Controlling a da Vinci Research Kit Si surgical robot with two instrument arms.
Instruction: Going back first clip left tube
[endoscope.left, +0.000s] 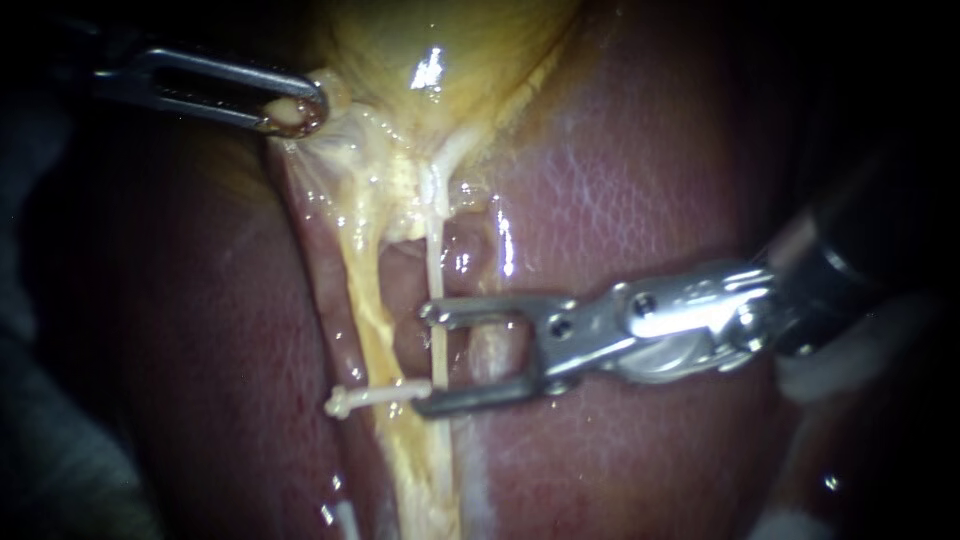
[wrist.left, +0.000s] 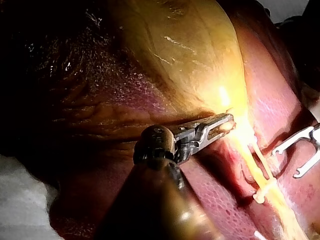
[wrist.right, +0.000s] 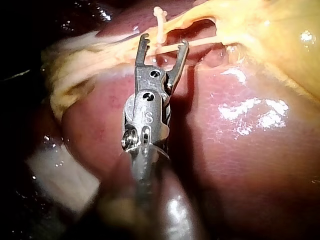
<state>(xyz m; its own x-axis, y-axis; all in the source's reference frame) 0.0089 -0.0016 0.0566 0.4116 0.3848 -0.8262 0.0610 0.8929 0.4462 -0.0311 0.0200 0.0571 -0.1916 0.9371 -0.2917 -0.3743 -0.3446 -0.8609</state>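
The liver (endoscope.left: 650, 180) is a deep maroon, going pinkish purple where the light hits it, with a fine pale net-like mottling over its surface. The gallbladder (endoscope.left: 420, 40) is ochre yellow with white glints, turning cream-white at its lower fringe. The left tube (endoscope.left: 365, 300) is butter yellow with paler streaks. The clip (endoscope.left: 375, 397) across it is ivory white, and the thin tube (endoscope.left: 437, 290) alongside is pale cream. The left instrument (endoscope.left: 300, 110) and right instrument (endoscope.left: 430, 360) both have bright silver-grey jaws, and the right one's shaft is black. The gauze (wrist.right: 55, 170) is white.

Legible text: "IS" on the right instrument's metal wrist (right wrist view)
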